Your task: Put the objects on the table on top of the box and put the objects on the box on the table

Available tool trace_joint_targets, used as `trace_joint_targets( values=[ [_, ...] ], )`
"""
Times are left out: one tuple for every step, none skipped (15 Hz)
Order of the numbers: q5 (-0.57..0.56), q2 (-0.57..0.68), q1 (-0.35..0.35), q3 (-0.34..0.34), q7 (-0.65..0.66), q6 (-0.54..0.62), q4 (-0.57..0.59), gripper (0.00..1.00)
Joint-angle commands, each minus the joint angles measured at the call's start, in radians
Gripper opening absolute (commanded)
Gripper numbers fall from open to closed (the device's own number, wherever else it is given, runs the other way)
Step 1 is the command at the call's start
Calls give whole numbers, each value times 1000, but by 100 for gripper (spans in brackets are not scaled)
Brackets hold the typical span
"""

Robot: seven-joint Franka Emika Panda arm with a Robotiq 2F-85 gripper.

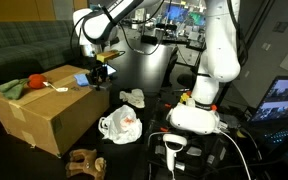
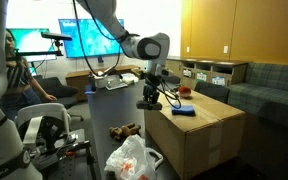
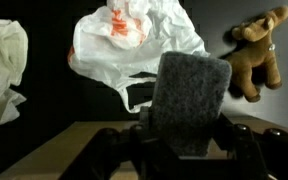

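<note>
**Sponge held at the box edge, over the worktop**

Sponge fills the middle of the wrist view, a grey block clamped between the two fingers of the tool, which press on its sides. In an exterior view the tool hangs just past the edge of the box, above the dark worktop. Below it lie a bag, a cloth and a plush toy. A blue item rests on the box flaps.

The step looks like a carry between box and worktop. The tool's position off the box suggests the sponge is bound for the worktop, though the pictures alone cannot settle the direction. If so, the next move calls for lowering onto a bare dark patch, clear of bag and cloth, before the fingers part.

The sponge's long axis runs up the wrist view, roughly along the fingers and slightly tilted. Its free end points toward the bag.
</note>
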Motion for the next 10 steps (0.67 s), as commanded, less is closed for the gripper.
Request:
trace_joint_targets(
  values=[
    [55, -168, -9, 41, -42, 94, -252, 34],
    [65, -195, -3, 52, -45, 121, -309, 34],
    [75, -224, 2, 65, -48, 152, -368, 34],
    [86, -244, 7, 79, -57, 190, -427, 34],
    [101, -267, 12, 95, -67, 228, -487, 34],
    [117, -276, 15, 109, -90, 276, -540, 34],
    [124, -267, 19, 120, -96, 313, -563, 34],
    [123, -246, 24, 129, -101, 351, -572, 34],
    [122, -224, 24, 130, -80, 380, -575, 34],
    [130, -198, 22, 132, -81, 416, -569, 34]
  ],
)
